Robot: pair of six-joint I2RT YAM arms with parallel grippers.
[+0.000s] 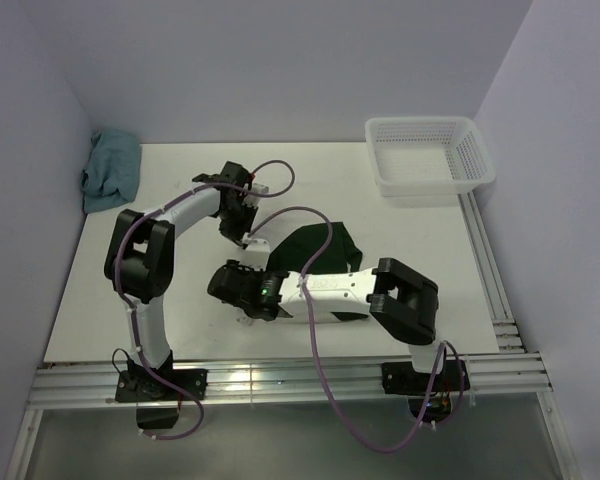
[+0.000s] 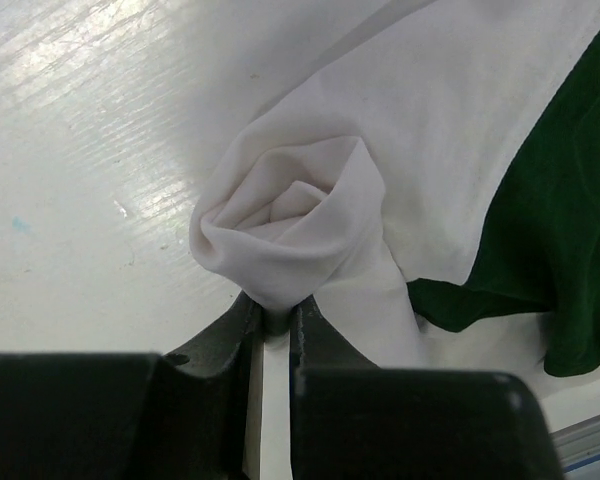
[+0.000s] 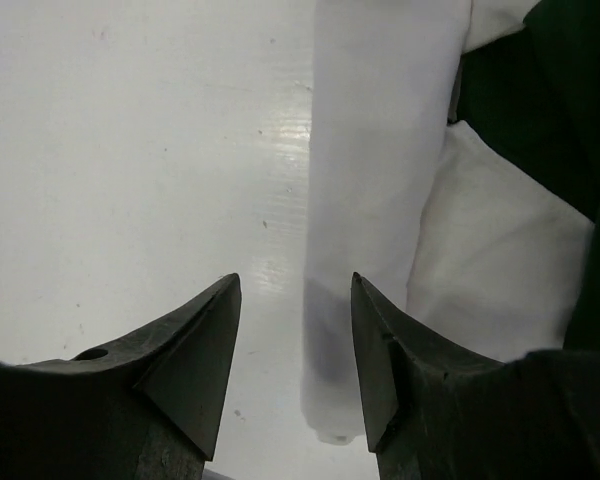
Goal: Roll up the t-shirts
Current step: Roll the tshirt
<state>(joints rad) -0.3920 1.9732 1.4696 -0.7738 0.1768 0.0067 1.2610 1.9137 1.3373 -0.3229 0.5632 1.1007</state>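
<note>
Left wrist view, left fingers point(image 2: 225, 345) pinching rolled t-shirt point(image 2: 290, 215), right fingers point(image 3: 195, 350) apart

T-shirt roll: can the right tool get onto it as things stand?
Probably yes: the right tool is open, the t-shirt roll lies just ahead with nothing between, and the left tool only pinches its end.

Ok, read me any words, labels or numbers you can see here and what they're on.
None can be read.
A small dark marking on the right arm's white link is too small to make out.
The t-shirt, basket and table show no text.
</note>
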